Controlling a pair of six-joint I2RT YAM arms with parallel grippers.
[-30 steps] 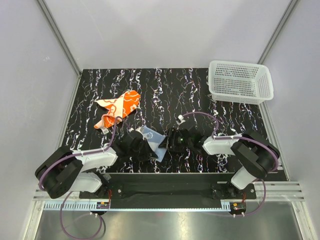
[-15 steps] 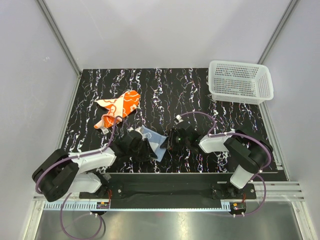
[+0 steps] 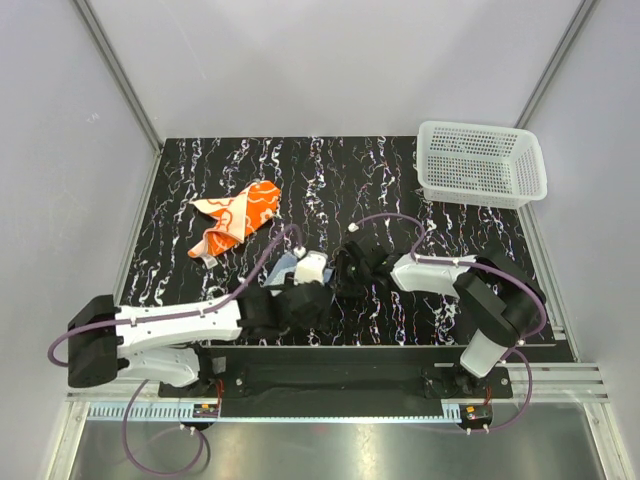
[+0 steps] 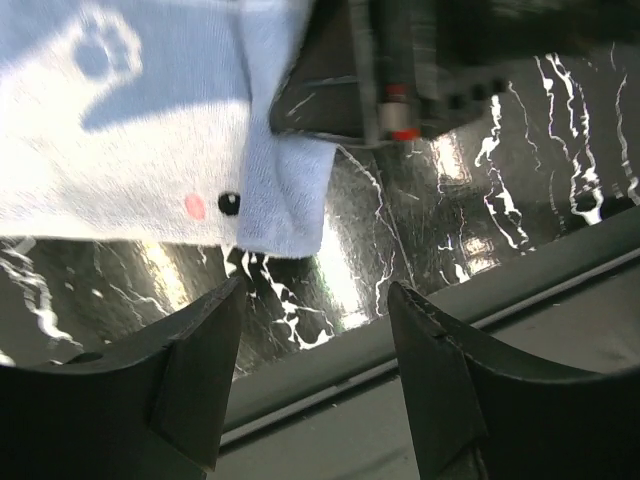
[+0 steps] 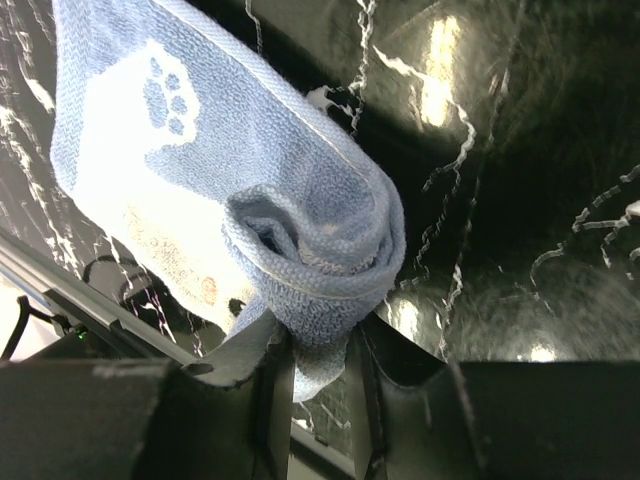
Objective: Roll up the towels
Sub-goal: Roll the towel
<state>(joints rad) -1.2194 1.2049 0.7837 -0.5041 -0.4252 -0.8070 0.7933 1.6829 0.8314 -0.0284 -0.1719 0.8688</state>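
Note:
The light blue towel (image 5: 230, 200), with white paw prints, is partly rolled, and my right gripper (image 5: 320, 365) is shut on its rolled end. From above, this blue towel (image 3: 303, 268) lies near the table's front middle, between my two grippers. My left gripper (image 4: 318, 290) stands open with nothing between its fingers. It is just in front of the towel's near edge (image 4: 150, 120), apart from it, over the table's front edge. In the top view the left gripper (image 3: 313, 300) sits beside the right gripper (image 3: 338, 278). The orange patterned towel (image 3: 237, 222) lies crumpled at the back left, untouched.
A white mesh basket (image 3: 482, 163) stands at the back right corner of the black marbled table (image 3: 450, 230). The table's front rail (image 4: 420, 340) runs close under my left gripper. Grey walls enclose the table on three sides.
My left gripper has opened, let go of the blue towel and risen above the table. My right gripper has closed on the towel's rolled end.

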